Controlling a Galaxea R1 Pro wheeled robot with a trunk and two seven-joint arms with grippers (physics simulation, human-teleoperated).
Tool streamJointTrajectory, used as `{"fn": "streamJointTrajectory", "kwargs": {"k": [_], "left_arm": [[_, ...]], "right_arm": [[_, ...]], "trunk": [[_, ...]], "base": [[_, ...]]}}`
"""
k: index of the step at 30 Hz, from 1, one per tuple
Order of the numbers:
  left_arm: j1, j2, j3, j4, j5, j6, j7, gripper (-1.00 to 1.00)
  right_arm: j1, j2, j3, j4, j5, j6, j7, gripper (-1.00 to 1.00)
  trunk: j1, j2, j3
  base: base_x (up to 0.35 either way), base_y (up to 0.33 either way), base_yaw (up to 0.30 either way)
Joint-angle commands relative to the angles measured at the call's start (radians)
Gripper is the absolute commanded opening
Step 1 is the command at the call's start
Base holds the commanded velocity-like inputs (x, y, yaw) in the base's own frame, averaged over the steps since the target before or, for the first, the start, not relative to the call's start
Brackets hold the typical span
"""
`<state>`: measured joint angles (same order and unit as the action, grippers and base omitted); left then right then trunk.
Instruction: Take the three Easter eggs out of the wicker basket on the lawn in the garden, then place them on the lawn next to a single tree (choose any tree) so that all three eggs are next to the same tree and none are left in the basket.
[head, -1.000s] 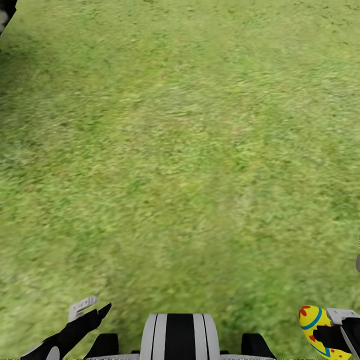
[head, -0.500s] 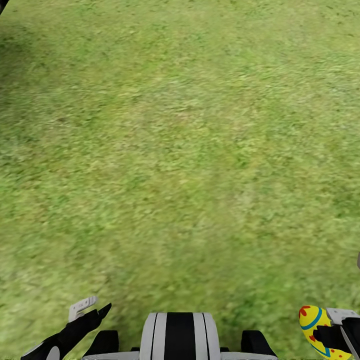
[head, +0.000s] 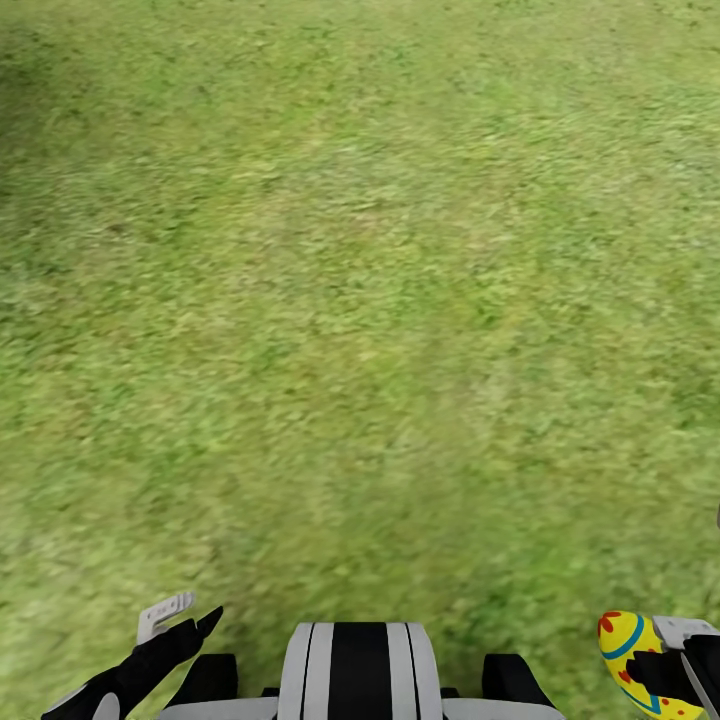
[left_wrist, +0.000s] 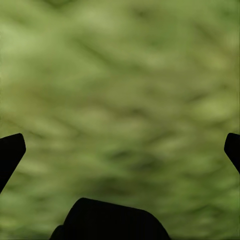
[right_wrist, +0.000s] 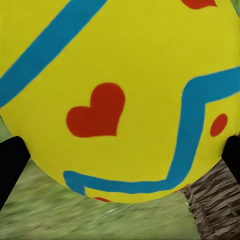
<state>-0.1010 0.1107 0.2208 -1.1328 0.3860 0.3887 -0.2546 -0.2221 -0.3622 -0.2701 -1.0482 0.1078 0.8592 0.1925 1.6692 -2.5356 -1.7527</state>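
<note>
Egg carried over the lawn, left gripper empty.

In the head view, mottled green lawn (head: 360, 300) stretches ahead of the robot. At the lower right, the right gripper (head: 668, 668) pinches a yellow egg (head: 628, 650) with blue bands and red marks. In the right wrist view, the egg (right_wrist: 120, 95) sits between the dark fingertips, with brown wicker weave (right_wrist: 215, 205) behind it on the grass. The left gripper (head: 180, 615) is spread, holding nothing, above blurred grass.

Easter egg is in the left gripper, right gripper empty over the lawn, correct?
Sides are swapped. The right gripper holds the Easter egg, seen up close in the right wrist view; the left gripper is empty and open over the lawn.
</note>
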Motion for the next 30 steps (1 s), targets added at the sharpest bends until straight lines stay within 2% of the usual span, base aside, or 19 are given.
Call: {"fn": "streamJointTrajectory", "kwargs": {"k": [1, 6, 7, 16, 23, 30], "left_arm": [[0.0, 0.0, 0.002, -0.001, 0.008, 0.009, -0.003, 1.0], [0.0, 0.0, 0.002, -0.001, 0.008, 0.009, -0.002, 1.0], [0.0, 0.0, 0.002, -0.001, 0.008, 0.009, -0.003, 1.0], [0.0, 0.0, 0.002, 0.001, 0.008, 0.009, -0.003, 1.0], [0.0, 0.0, 0.003, 0.001, 0.008, 0.008, -0.002, 1.0], [0.0, 0.0, 0.003, 0.001, 0.008, 0.009, -0.002, 1.0]], "right_arm": [[0.0, 0.0, -0.001, -0.001, 0.01, 0.003, 0.01, -1.0], [0.0, 0.0, -0.001, -0.002, 0.01, 0.002, 0.01, -1.0], [0.0, 0.0, -0.001, -0.003, 0.01, 0.001, 0.01, 1.0], [0.0, 0.0, -0.032, -0.003, 0.01, 0.003, 0.01, 1.0], [0.0, 0.002, -0.032, -0.003, 0.01, 0.004, 0.01, 1.0], [0.0, 0.002, -0.032, -0.003, 0.01, 0.004, 0.01, 1.0]], "trunk": [[0.0, 0.0, 0.0], [0.0, 0.0, -0.002], [0.0, 0.0, -0.002], [0.0, 0.0, -0.003], [-0.003, 0.001, 0.024], [-0.006, 0.003, 0.051]], "base": [[0.0, 0.0, 0.0], [0.0, 0.0, 0.0], [0.0, 0.0, 0.0], [0.0, 0.0, 0.0], [-0.012, 0.0, 0.0], [-0.176, 0.0, 0.0]]}}
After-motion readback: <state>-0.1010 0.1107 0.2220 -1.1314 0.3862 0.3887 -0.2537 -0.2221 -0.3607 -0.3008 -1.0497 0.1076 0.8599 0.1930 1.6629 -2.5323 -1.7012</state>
